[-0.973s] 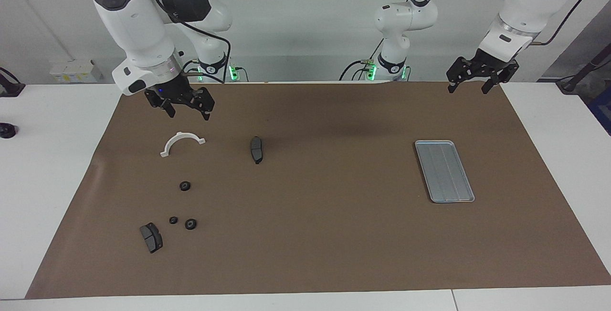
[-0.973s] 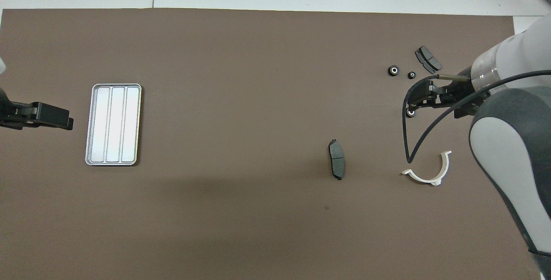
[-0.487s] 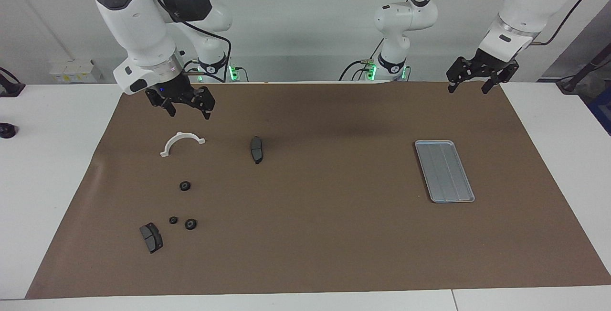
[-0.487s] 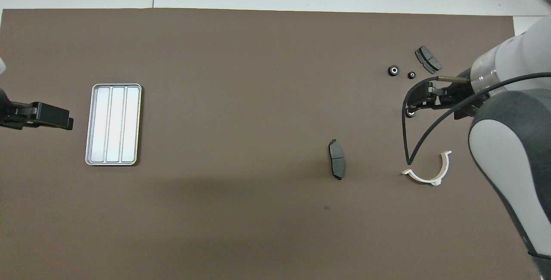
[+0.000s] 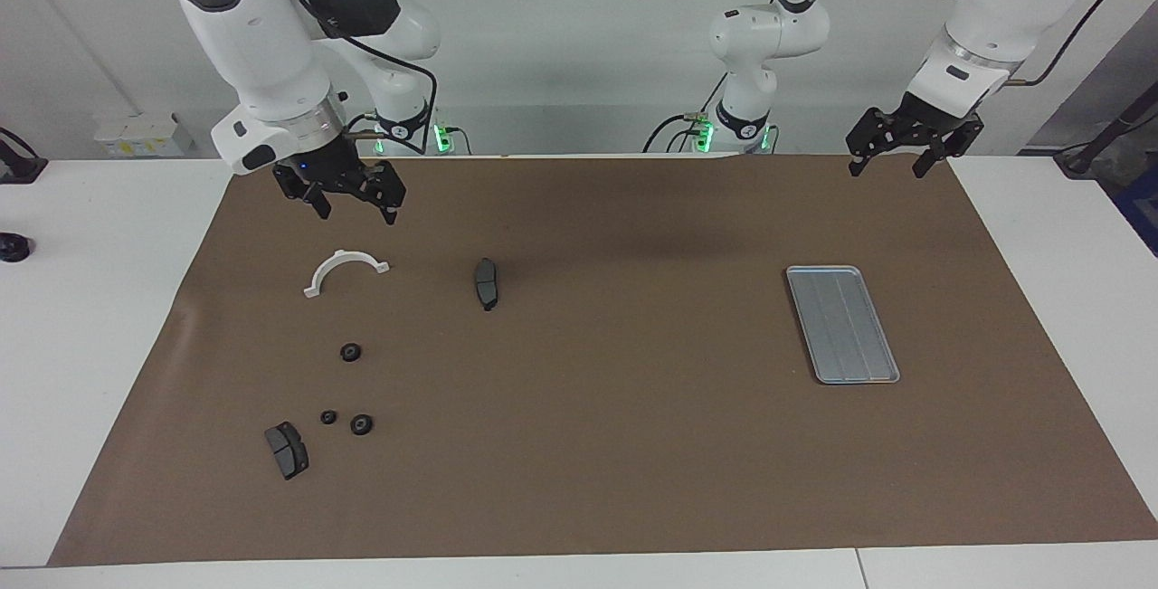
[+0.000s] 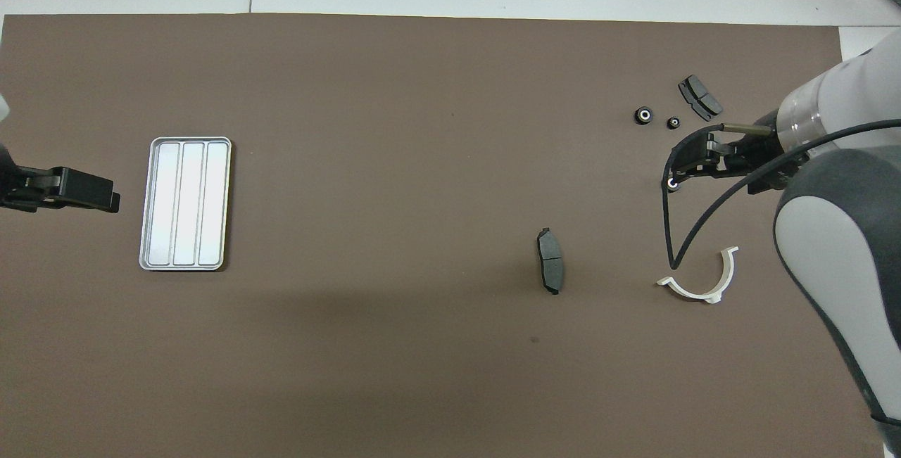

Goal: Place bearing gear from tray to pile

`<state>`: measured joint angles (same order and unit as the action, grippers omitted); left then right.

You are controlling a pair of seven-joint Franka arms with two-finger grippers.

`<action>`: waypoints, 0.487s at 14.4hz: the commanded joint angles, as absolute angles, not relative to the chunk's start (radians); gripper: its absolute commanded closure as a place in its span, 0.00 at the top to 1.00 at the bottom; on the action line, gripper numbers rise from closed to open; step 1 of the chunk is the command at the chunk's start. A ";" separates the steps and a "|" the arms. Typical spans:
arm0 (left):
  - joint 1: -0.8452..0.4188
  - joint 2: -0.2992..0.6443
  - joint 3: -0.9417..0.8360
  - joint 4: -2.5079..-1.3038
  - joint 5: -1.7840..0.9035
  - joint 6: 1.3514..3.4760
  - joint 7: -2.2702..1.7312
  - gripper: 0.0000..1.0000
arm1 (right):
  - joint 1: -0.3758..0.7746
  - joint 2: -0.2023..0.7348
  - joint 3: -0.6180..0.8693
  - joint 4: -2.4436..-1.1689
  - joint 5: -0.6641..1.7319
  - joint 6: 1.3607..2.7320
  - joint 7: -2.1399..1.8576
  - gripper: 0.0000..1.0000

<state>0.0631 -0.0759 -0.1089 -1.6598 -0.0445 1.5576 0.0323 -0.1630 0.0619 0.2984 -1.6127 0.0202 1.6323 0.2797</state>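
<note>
Above the white half-ring [image 5: 345,269], the right gripper [image 5: 352,207] is hanging wide open, empty; the overhead view is hiding one gear [image 5: 350,352] beneath it.

A white half-ring [image 5: 344,270] lies on the brown mat [image 5: 597,444] toward the right arm's end. One dark brake pad [image 5: 486,282] rests nearer the mat's middle; another [image 5: 287,450] lies near the corner farthest from the robots.
</note>
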 commanded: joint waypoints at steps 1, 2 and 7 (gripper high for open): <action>0.066 -0.098 -0.104 -1.681 -0.057 1.551 0.044 1.00 | -0.158 0.041 0.256 -1.631 0.032 1.655 0.187 1.00; 0.066 -0.098 -0.104 -1.681 -0.057 1.551 0.044 1.00 | -0.132 0.040 0.217 -1.629 0.032 1.657 0.169 1.00; 0.066 -0.098 -0.104 -1.681 -0.057 1.549 0.044 1.00 | 0.014 0.037 0.012 -1.620 0.029 1.657 0.075 1.00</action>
